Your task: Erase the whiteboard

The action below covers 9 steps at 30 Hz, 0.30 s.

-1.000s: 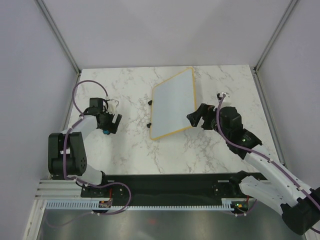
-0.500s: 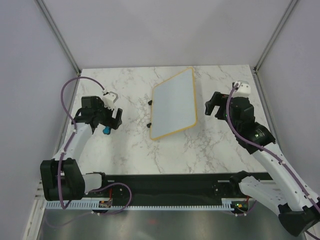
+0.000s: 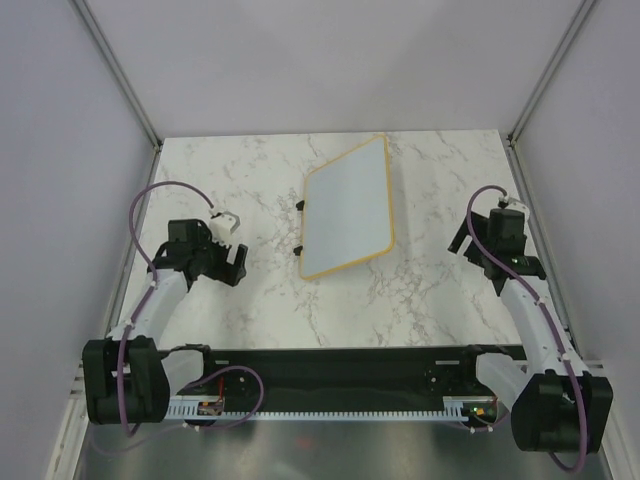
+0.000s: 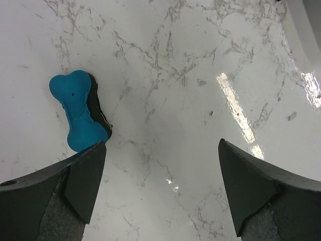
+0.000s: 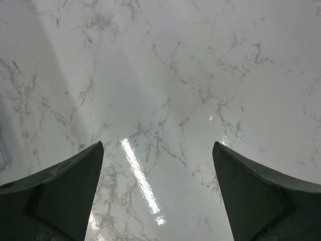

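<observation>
Whiteboard [image 3: 347, 208] blank, long axis roughly near-far, clipped edge facing left; left gripper [image 4: 160, 145], right gripper [image 5: 157, 145] spread, empty.

The bench [image 3: 250, 190] is white marble veined with grey, glossy under the lights. The whiteboard [image 3: 347, 207] stands tilted on it, turned askew, its surface blank. Well apart to the whiteboard's left lies a blue bone-shaped eraser [image 4: 79, 109] with a dark underside.

blue eraser [image 4: 75, 108]: hidden beneath left claw [image 3: 222, 262] in top view | dark underside mostly hidden
</observation>
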Available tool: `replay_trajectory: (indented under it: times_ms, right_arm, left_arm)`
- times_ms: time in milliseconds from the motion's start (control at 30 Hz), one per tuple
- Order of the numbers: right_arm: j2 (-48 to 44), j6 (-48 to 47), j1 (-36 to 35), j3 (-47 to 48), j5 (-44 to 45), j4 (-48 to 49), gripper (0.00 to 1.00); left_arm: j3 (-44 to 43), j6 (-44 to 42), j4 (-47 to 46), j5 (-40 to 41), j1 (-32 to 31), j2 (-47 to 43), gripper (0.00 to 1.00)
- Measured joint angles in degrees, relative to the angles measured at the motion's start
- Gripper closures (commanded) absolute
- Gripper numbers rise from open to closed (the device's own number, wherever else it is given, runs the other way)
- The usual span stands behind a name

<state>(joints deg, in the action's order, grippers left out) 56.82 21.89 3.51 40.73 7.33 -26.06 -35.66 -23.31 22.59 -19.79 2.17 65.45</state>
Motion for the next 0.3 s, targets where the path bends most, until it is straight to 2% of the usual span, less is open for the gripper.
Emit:
replay_trajectory:
  times_ms: [300]
  right_arm:
    - [-2.1, 0.9, 0.0, -5.0, -1.2, 3.9, 0.02]
  left_arm:
    - [0.6, 0.0, -0.4, 0.1, 0.0, -2.7, 0.01]
